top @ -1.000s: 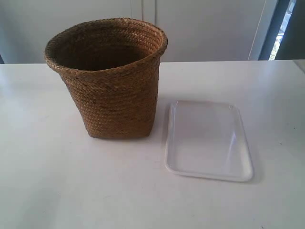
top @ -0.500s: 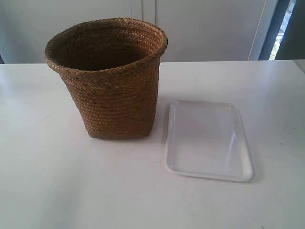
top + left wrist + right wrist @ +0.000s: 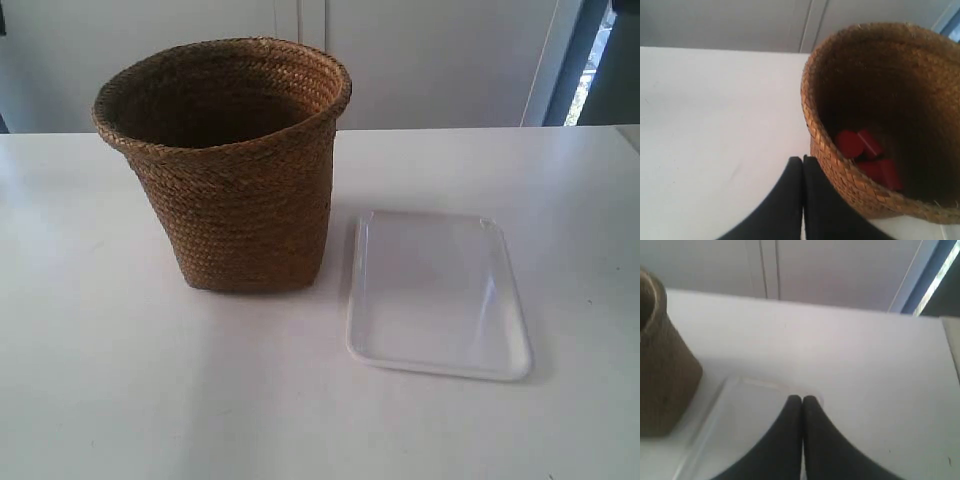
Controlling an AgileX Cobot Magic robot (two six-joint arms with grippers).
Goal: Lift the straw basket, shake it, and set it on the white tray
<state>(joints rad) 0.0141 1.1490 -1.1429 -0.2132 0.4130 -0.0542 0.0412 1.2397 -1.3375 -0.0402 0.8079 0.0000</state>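
Nothing has shifted: braided straw basket (image 3: 240, 210) beside glossy white tray (image 3: 435, 300), left gripper (image 3: 802, 159) and right gripper (image 3: 802, 399) both clenched.

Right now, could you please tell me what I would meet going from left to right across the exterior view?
straw basket → white tray

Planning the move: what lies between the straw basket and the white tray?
Only a bare strip of table between straw basket and white tray, per the exterior view.
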